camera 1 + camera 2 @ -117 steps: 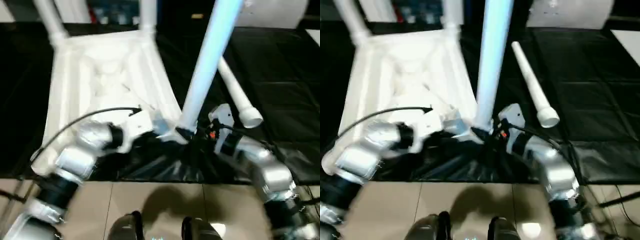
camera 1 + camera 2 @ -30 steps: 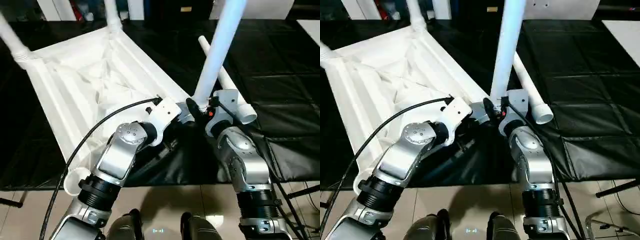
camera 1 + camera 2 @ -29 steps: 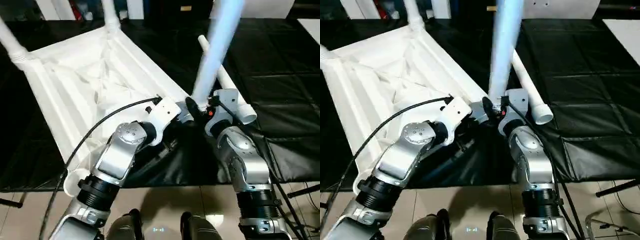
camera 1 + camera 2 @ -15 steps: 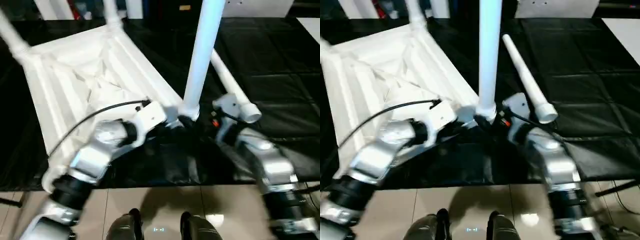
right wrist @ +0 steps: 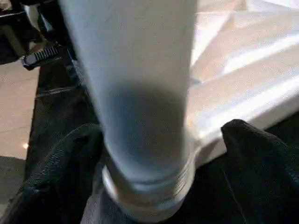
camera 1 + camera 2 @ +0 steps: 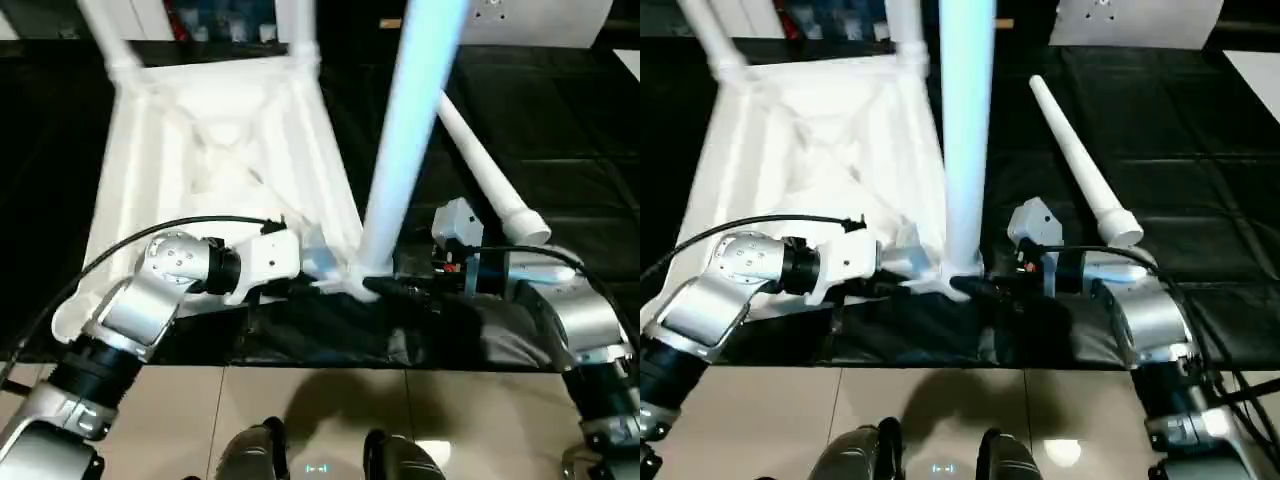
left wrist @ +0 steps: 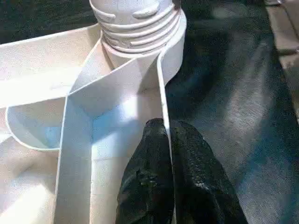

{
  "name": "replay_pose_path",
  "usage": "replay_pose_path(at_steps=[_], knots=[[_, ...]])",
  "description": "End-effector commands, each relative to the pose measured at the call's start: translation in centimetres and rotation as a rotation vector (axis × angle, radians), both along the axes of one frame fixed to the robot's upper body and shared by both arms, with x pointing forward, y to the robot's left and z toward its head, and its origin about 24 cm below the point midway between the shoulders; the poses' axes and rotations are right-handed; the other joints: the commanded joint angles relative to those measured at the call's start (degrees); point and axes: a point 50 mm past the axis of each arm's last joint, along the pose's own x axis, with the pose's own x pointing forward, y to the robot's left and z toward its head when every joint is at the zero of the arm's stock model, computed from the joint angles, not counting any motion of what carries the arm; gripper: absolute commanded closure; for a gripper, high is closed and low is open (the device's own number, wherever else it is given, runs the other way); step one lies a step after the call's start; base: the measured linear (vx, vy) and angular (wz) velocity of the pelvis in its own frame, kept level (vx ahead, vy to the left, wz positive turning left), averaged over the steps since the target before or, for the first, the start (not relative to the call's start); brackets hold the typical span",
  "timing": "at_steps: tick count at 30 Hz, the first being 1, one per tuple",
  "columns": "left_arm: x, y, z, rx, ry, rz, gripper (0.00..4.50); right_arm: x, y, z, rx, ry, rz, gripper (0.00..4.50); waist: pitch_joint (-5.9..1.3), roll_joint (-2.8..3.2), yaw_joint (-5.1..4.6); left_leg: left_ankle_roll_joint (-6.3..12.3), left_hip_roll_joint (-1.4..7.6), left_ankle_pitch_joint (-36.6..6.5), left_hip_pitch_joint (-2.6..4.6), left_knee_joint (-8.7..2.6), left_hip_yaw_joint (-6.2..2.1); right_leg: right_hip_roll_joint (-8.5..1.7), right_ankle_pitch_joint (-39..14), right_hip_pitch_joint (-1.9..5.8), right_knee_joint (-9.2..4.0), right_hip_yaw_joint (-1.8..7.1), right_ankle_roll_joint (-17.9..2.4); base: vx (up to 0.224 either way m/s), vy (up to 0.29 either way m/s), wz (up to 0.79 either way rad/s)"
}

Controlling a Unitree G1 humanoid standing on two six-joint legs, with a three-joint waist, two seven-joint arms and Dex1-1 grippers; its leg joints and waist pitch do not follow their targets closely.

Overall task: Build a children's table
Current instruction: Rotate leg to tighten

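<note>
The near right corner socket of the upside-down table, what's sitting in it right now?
A white leg stands in the corner socket of the upturned table top, its threaded end partly showing above the rim. How deep it goes is hidden inside the socket.

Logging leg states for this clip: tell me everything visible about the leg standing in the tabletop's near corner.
The near leg is a smooth white plastic tube, standing upright with its threaded end in the round corner socket of the upturned tabletop. The right tool stands open around its base, fingers on either side.

Black-covered work table (image 6: 560, 130), tan floor (image 6: 300, 410)
</note>
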Motion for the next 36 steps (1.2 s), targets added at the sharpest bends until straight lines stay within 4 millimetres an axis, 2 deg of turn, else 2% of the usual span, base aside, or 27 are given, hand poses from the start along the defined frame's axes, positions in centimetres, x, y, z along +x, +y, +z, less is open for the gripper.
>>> replay_pose_path(at_steps=[1,8,14,21,22,24,25,27,28,29,30,31,32,33,34,36], knots=[[-1.1,-0.8,-1.8,0.096,0.071,-0.125,4.5,0.1,0.3,0.1,-0.008,-0.004,0.045,0.61,-5.22,-0.31,-0.28,5.06,5.0,-9.2,2.45,-3.39,-2.05,-5.15,-7.1,2.06,-3.02,2.34,-17.3,0.0,0.0,0.0],[-0.8,-0.9,-1.8,0.115,0.069,-0.163,4.5,-0.1,0.7,-0.3,-0.037,0.028,0.127,1.12,-5.54,-0.39,0.05,6.18,5.0,-7.3,2.31,-3.08,-1.97,-5.18,-4.4,2.21,-2.67,2.29,-17.9,0.0,0.0,0.0],[-0.5,-0.7,-1.8,0.129,0.062,-0.169,4.5,0.0,0.7,-0.5,-0.061,0.029,0.149,1.71,-5.4,-0.48,0.43,6.23,4.99,-7.5,2.32,-3.06,-1.97,-5.16,-5.8,2.12,-2.78,2.29,-17.7,0.0,0.0,0.0],[-0.3,-0.4,-1.9,0.118,0.064,-0.142,4.5,-0.2,1.0,-1.0,-0.049,0.047,0.146,1.83,-5.38,-0.48,0.54,5.91,5.06,-7.9,2.34,-3.12,-2.02,-5.22,-6.6,2.12,-2.8,2.3,-17.6,0.0,0.0,0.0],[-0.3,-0.3,-1.9,0.106,0.067,-0.122,4.5,-0.3,1.0,-1.1,-0.044,0.054,0.14,1.83,-5.27,-0.12,0.61,5.75,5.03,-8.1,2.33,-3.15,-2.06,-5.2,-6.7,2.04,-2.82,2.31,-17.6,0.0,0.0,0.0],[-0.2,-0.3,-1.9,0.086,0.069,-0.086,4.5,-0.4,1.1,-1.4,-0.04,0.067,0.119,1.83,-5.17,-0.29,0.55,5.4,5.09,-8.6,2.33,-3.27,-2.03,-5.18,-6.9,2.08,-2.89,2.35,-17.6,0.0,0.0,0.0],[-0.1,-0.4,-1.7,0.037,0.074,-0.014,4.5,-0.4,1.5,-1.9,-0.007,0.08,0.048,1.83,-5.06,-0.15,0.53,5.0,5.08,-9.5,2.41,-3.37,-2.08,-5.21,-8.2,1.98,-3.04,2.35,-17.6,0.0,0.0,0.0],[-0.1,-0.8,-1.3,-0.037,0.087,0.077,4.5,-0.2,2.1,-2.3,0.055,0.093,-0.064,1.83,-4.87,-0.3,0.29,4.09,5.14,-10.9,2.3,-3.63,-2.17,-5.32,-10.3,1.97,-3.22,2.43,-17.5,0.0,0.0,0.0],[0.0,-1.4,-1.0,-0.105,0.093,0.176,4.5,-0.1,3.0,-2.7,0.106,0.1,-0.175,1.84,-4.55,-0.11,0.13,2.95,5.1,-13.1,2.43,-3.87,-2.31,-5.4,-14.0,1.7,-3.64,2.49,-16.9,0.0,0.0,0.0],[-0.1,-1.6,-0.8,-0.129,0.093,0.217,4.5,-0.1,3.4,-2.9,0.124,0.102,-0.218,1.84,-4.38,-0.21,-0.22,2.22,5.17,-14.2,2.32,-4.12,-2.39,-5.38,-15.6,1.66,-3.71,2.56,-16.5,0.0,0.0,0.0],[0.1,-2.2,-0.6,-0.178,0.084,0.313,4.5,0.0,4.4,-3.4,0.169,0.116,-0.312,1.84,-4.16,-0.13,-0.67,0.8,4.89,-16.8,2.27,-4.32,-2.79,-5.51,-20.5,1.68,-4.14,2.42,-15.2,0.0,0.0,0.0],[0.1,-2.2,-0.6,-0.178,0.084,0.313,4.5,0.0,4.4,-3.4,0.169,0.116,-0.312,1.84,-4.12,-0.16,-1.09,-0.09,4.97,-17.4,2.21,-4.43,-2.86,-5.58,-21.8,1.72,-4.07,2.49,-14.7,0.0,0.0,0.0],[0.2,-2.6,-0.5,-0.2,0.074,0.359,4.5,0.1,5.0,-3.6,0.203,0.128,-0.373,1.84,-3.83,-0.52,-1.67,-0.88,4.69,-19.1,1.99,-4.6,-3.22,-5.54,-25.6,1.59,-4.53,2.32,-13.0,0.0,0.0,0.0],[0.4,-3.2,-0.4,-0.23,0.055,0.427,4.5,0.3,5.8,-3.7,0.239,0.141,-0.444,1.85,-3.84,-0.25,-2.53,-1.57,4.74,-19.9,1.87,-4.8,-3.42,-5.5,-26.1,1.48,-4.59,2.38,-11.8,0.0,0.0,0.0],[0.6,-3.5,-0.3,-0.25,0.045,0.47,4.5,0.5,6.2,-3.8,0.26,0.152,-0.484,1.85,-3.84,-0.54,-2.81,-1.6,4.71,-19.8,1.75,-4.84,-3.39,-5.47,-25.7,1.5,-4.7,2.39,-11.6,0.0,0.0,0.0],[1.3,-4.5,0.2,-0.3,0.011,0.59,4.5,1.0,7.3,-3.9,0.313,0.175,-0.618,1.85,-3.97,-0.45,-3.07,-1.29,4.55,-19.7,2.17,-4.56,-3.14,-5.37,-24.5,0.93,-5.05,2.6,-11.1,0.0,0.0,0.0]])
